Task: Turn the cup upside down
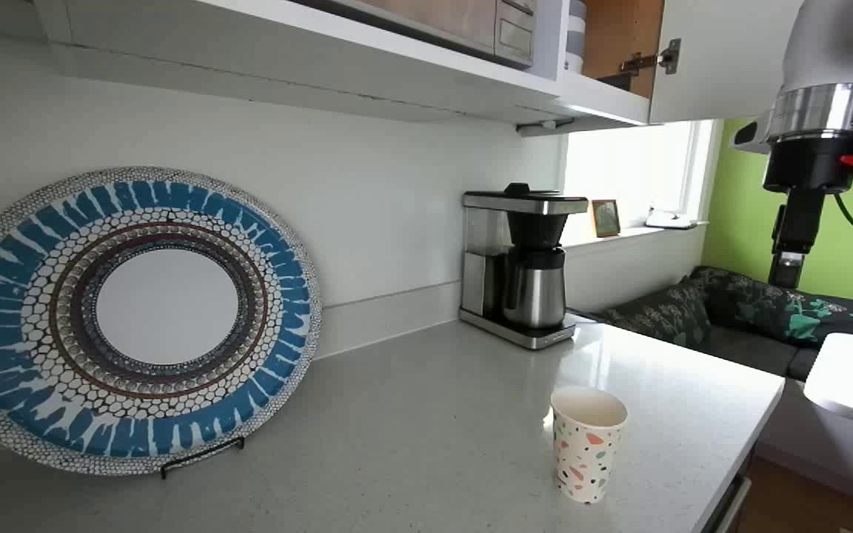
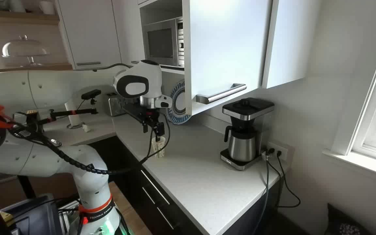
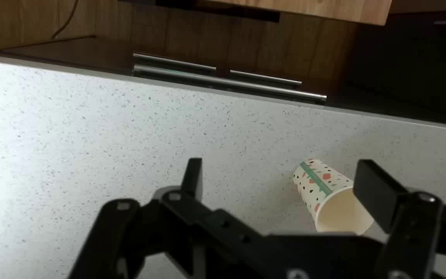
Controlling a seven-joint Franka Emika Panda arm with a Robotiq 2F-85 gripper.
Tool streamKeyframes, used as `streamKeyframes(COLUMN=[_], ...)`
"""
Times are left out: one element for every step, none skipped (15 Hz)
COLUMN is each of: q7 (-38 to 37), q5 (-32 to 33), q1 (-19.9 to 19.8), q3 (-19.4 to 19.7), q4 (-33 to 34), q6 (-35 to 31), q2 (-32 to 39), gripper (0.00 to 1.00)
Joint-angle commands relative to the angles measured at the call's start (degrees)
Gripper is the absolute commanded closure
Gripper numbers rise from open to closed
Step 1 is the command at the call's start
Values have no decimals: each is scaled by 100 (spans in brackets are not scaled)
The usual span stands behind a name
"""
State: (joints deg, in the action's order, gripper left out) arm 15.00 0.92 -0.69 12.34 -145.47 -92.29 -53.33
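Note:
The cup [image 1: 588, 459] is a small white paper cup with reddish, green and dark speckles. It stands upright on the counter with its mouth up, in both exterior views [image 2: 157, 151]. In the wrist view the cup [image 3: 318, 180] shows below the jaws, nearer the right finger, which hides part of its rim. My gripper [image 3: 279, 162] is open, with nothing between its fingers. In an exterior view the gripper [image 2: 152, 133] hangs above the cup, one fingertip overlapping its rim in the picture. In an exterior view the gripper [image 1: 787, 270] is high at the right, fingers down, apart from the cup.
A coffee maker [image 1: 482, 285] stands on the counter [image 1: 412, 429] against the wall. A large round decorated plate [image 1: 130, 403] leans on a stand. Cabinets [image 2: 227, 49] with a handle overhang the counter. A cable [image 2: 157, 151] loops beside the gripper. The counter's front edge runs near the cup.

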Motion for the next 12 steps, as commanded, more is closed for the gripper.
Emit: streamKeyframes(q7=[31,31,31,31,31,31,31,31,31,-24,-67,-74], q5=[-30,-30,-30,-30,-30,-30,-30,-30,-30,-167,-210,-258], q1=[-50,-50,-50,-50,-50,-50,-50,-50,-50,-16,-2,35], q3=[-35,-35,-35,-35,-35,-35,-35,-35,-35,-2,-17,-39], q4=[12,12,12,12,12,12,12,12,12,24,45,78], q6=[10,10,10,10,10,10,10,10,10,-152,-258,-445], q2=[15,15,15,15,15,15,15,15,15,106,187,281], gripper=[0,0,0,0,0,0,0,0,0,0,0,0])
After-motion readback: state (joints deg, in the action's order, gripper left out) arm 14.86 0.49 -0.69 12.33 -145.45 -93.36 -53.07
